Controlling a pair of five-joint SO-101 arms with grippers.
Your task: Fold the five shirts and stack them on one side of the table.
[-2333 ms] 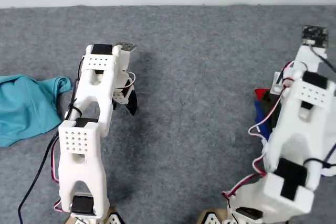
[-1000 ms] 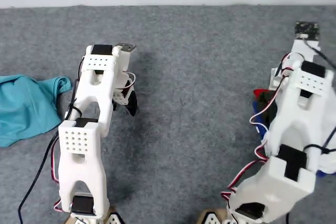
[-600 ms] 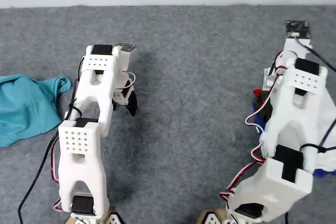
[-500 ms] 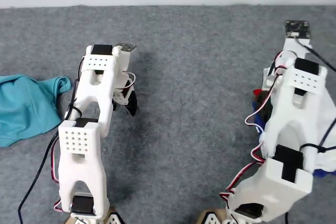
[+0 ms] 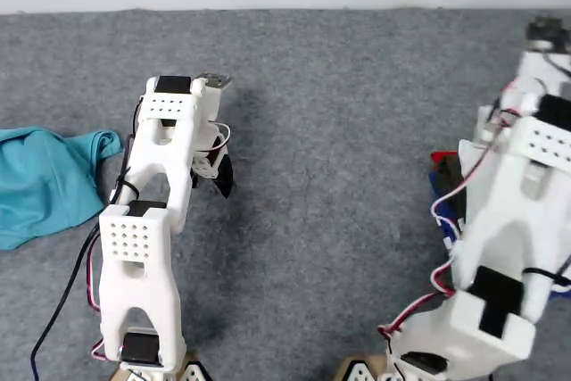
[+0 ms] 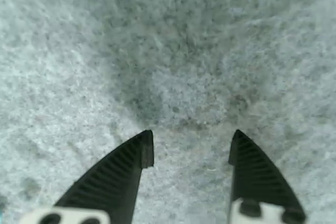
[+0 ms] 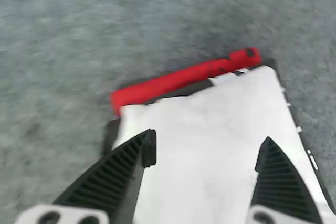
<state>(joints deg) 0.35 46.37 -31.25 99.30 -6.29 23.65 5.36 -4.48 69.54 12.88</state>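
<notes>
Gap wide in left gripper [image 6: 192, 135] over grey mat [image 6: 184, 51], likewise in right gripper [image 7: 209, 136] over white shirt [image 7: 231, 103] atop red shirt [image 7: 178, 81].

Arms: 2, the left arm [image 5: 147, 247] and the right arm [image 5: 508, 238]. Shirts countable: 5. One teal shirt [image 5: 40, 180]; one white shirt [image 7: 210, 145], one red shirt [image 7: 178, 82], one blue shirt [image 5: 436, 192], one dark shirt.

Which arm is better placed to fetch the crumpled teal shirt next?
Left, probably: the left pincer, open, hangs over carpet near the teal shirt, while the right pincer sits on the far side over the white shirt.
</notes>
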